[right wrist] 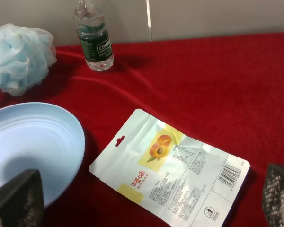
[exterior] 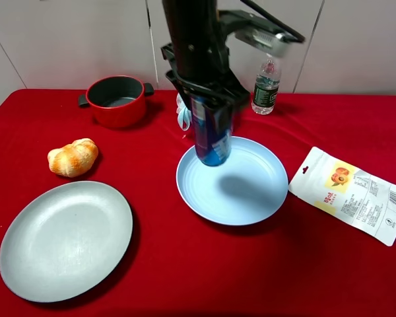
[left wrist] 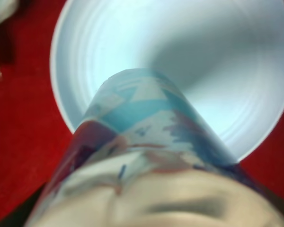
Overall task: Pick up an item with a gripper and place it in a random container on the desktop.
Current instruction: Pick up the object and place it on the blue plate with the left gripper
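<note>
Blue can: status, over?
Left hand shut on blue can, over light blue plate. Right hand open, empty. Nothing else on plate.

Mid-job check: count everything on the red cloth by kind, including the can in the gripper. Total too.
Plates: 2 (light blue plate, grey-green plate)
Pots: 1 (red pot)
Cans: 1 (blue can)
Bottles: 1 (water bottle)
Bread: 1 (bread roll)
Pouches: 1 (snack pouch)
Sponges: 1 (bath pouf)
Total: 8
</note>
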Robot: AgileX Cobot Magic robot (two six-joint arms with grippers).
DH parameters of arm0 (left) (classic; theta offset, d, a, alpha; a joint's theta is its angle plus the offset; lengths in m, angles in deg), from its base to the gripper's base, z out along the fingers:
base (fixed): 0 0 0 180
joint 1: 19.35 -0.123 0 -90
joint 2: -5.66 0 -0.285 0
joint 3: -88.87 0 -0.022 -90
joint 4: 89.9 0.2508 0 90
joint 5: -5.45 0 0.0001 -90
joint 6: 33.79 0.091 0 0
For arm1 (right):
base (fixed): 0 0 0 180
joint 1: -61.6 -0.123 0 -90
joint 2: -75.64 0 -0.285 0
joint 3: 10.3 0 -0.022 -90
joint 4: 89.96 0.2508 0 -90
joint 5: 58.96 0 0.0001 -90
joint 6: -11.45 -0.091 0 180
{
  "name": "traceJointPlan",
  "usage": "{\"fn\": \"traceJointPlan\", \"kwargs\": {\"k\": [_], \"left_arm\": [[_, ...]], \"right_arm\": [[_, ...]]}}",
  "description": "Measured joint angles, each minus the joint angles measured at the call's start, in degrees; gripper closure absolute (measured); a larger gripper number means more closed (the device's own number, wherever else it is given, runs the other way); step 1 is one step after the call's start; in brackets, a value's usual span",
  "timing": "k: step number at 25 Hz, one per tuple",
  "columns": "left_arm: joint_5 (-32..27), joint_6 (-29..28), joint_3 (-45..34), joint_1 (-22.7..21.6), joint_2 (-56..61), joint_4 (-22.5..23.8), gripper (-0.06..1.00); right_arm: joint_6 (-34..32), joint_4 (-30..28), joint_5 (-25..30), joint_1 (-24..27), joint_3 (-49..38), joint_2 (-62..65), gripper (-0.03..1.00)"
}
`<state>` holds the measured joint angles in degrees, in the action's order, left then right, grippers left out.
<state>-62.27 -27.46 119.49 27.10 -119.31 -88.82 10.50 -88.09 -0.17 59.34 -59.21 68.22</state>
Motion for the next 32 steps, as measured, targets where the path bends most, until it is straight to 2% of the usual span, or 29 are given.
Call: {"fn": "traceJointPlan", "kwargs": {"k": [12,32], "left_arm": [[0.8,-0.7,0.0,2.8,-4.4,-0.2,0.28],[5.9,-0.7,0.0,2.8,-7.9,1.3,0.28]], "right_arm": [[0.0,0.0,0.0,0.0,0.0,0.0,0.28],[0.0,0.2,0.0,0.0,0.0,0.0,0.28]]}}
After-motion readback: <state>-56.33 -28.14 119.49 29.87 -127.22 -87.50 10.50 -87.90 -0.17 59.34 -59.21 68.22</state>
